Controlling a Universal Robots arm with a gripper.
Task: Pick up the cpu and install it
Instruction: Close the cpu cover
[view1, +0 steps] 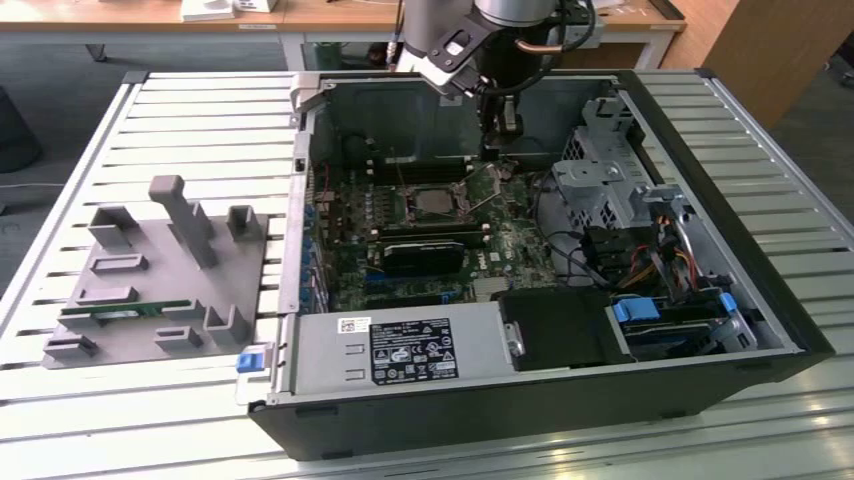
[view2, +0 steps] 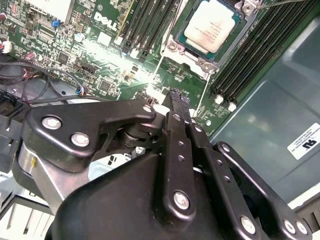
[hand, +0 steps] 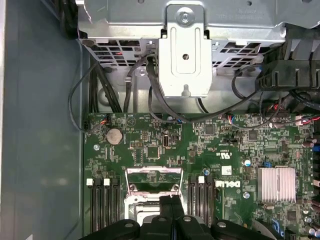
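Second wrist view: cpu (view2: 211, 24) seated in socket (view2: 173, 46); hand (view2: 176, 96) closed nearby.

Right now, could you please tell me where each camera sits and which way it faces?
Exterior view: off the arm, looking down into the computer case; arm and gripper show.
First wrist view: at the wrist, facing motherboard and drive cage; gripper shows.
Second wrist view: at the wrist, facing the socketed cpu; gripper shows.
Wrist views share: motherboard, gripper.
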